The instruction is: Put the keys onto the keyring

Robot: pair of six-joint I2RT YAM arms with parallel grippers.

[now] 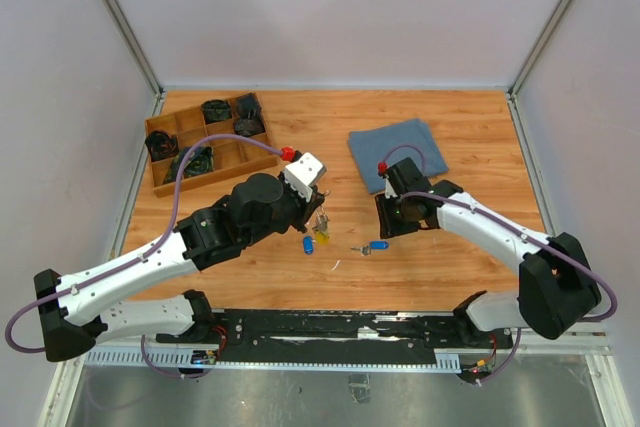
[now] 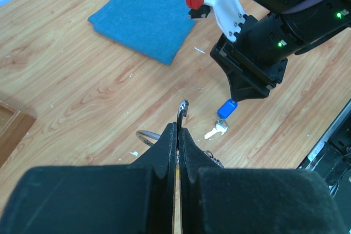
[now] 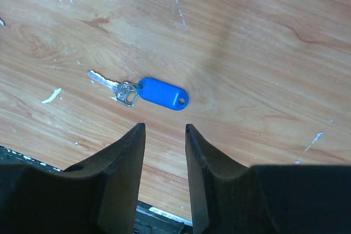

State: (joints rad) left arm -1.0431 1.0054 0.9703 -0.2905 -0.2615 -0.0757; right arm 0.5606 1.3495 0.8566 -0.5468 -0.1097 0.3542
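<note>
A key point(image 3: 162, 93) with a bright blue plastic head lies flat on the wood, its silver blade pointing left. My right gripper point(image 3: 164, 130) hovers just above and short of it, open, with nothing between the fingers; from above it point(image 1: 386, 225) sits behind and to the right of that key point(image 1: 377, 246). My left gripper point(image 2: 176, 127) is shut on the thin silver wire of the keyring point(image 2: 181, 112), part of whose loop point(image 2: 145, 135) shows to the left. In the top view the bunch of small keys point(image 1: 320, 222) hangs under the left gripper point(image 1: 319, 204). A second blue-headed key point(image 1: 308, 244) lies just below the bunch.
A folded blue cloth point(image 1: 397, 152) lies behind the right gripper. A wooden compartment tray point(image 1: 163, 183) holding dark items stands at the back left. A black rail point(image 1: 340, 325) runs along the near table edge. The two arms are close together at the table's middle.
</note>
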